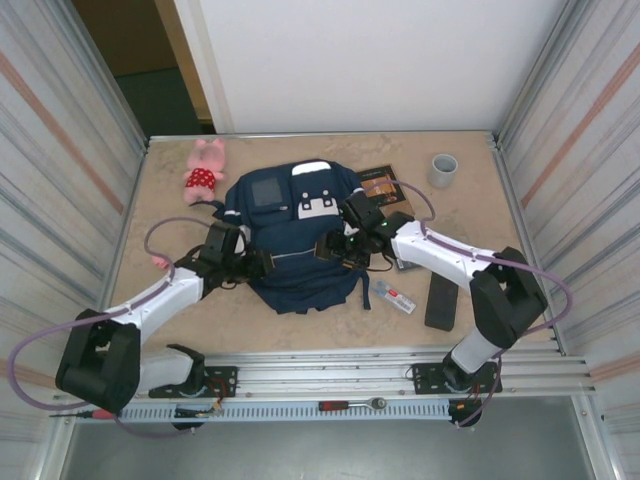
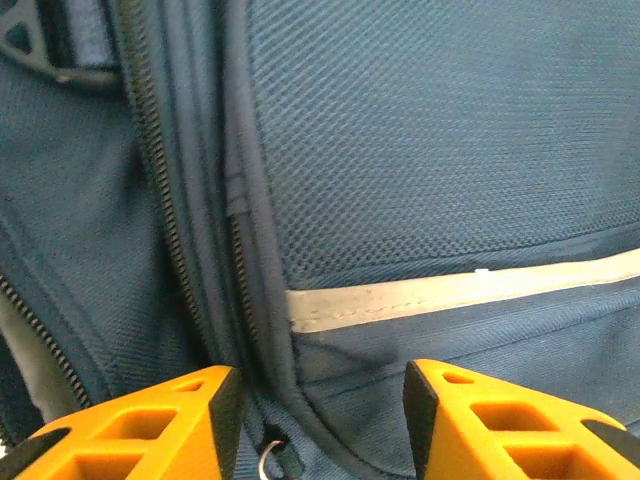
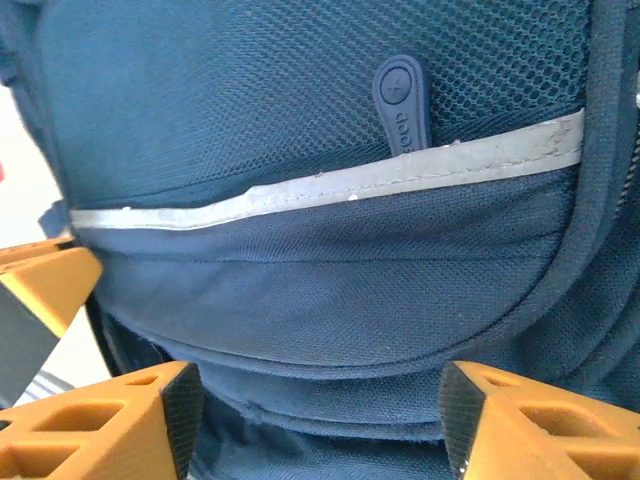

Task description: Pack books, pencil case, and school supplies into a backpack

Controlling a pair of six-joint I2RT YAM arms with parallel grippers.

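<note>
Jaws apart on left gripper (image 2: 322, 395) and right gripper (image 3: 320, 400), both close against navy backpack (image 1: 290, 280) lying flat at table (image 1: 470, 200) centre. Just right: red-labelled pack (image 1: 397, 297), then black pencil case (image 1: 441, 302); dark book (image 1: 378, 183) just behind backpack's right side.

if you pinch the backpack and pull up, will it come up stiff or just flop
Probably floppy: the backpack lies slumped on the table and its fabric shows soft folds, so a pinch would likely raise only a fold. The mesh front looks textured, so probably not slippery. It looks flat, so likely light for its size.
</note>
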